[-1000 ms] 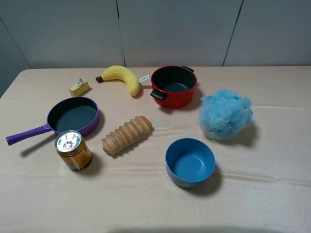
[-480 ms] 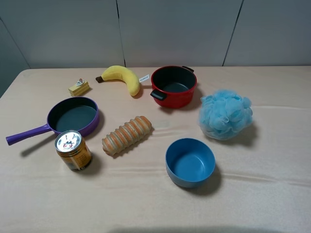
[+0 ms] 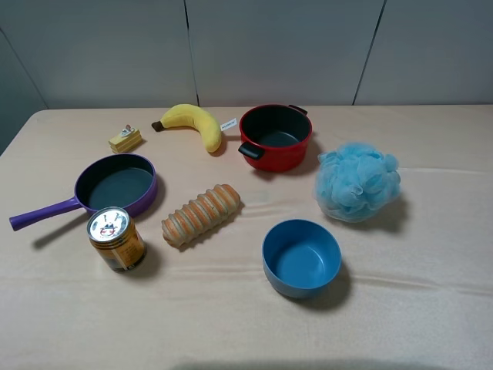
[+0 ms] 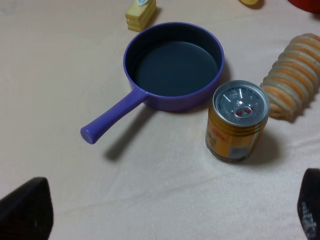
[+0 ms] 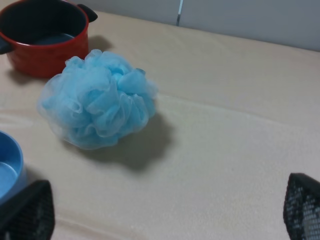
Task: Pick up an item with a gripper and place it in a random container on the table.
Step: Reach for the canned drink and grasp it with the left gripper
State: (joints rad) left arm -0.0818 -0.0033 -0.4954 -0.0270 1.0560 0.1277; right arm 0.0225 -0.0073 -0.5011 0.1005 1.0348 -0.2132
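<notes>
I see the can upright on the surface, just beside the purple pan, near the bread roll, well apart from the blue bowl. My left claw and right claw both stand spread wide, empty.

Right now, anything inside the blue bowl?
Nothing visible: the blue bowl shows a bare blue floor and far wall. Its near rim hides a strip of the inner wall.

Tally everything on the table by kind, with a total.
Containers: 3 (purple pan, red pot, blue bowl)
Food toys: 3 (banana, bread roll, cake slice)
Drink can: 1
Bath sponge: 1
Total: 8
</notes>
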